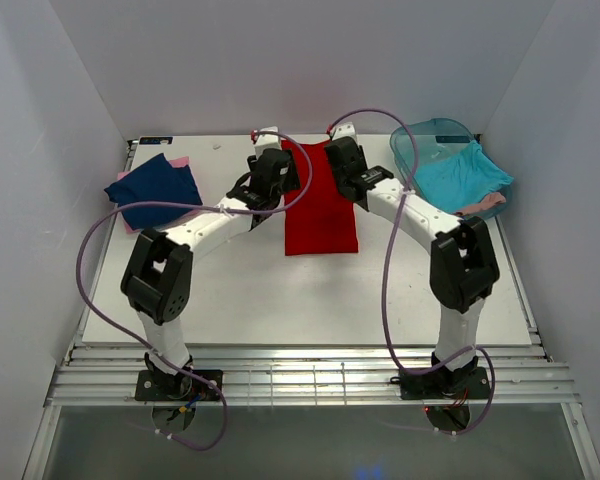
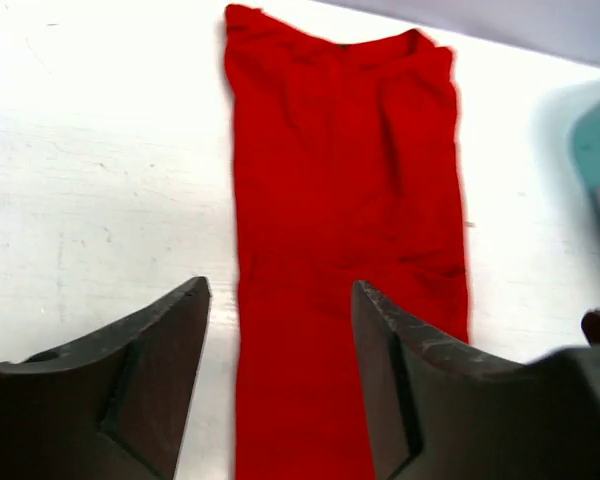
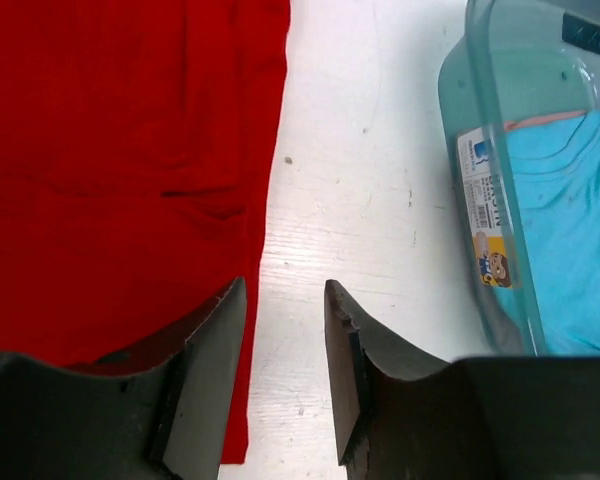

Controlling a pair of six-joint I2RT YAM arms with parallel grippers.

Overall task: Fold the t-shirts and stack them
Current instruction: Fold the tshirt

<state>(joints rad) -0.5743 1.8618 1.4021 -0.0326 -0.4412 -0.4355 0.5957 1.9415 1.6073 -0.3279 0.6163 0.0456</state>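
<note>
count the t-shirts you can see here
5: a red t-shirt flat mid-table; a navy t-shirt at the left, lying on a pink t-shirt; a turquoise t-shirt in the tub; a pinkish cloth at the tub's near rim, probably another. More may be hidden underneath.

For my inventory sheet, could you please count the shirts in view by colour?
Red shirt: 1
Navy shirt: 1
Turquoise shirt: 1
Pink shirts: 2 (only their edges show)
Total: 5
</note>
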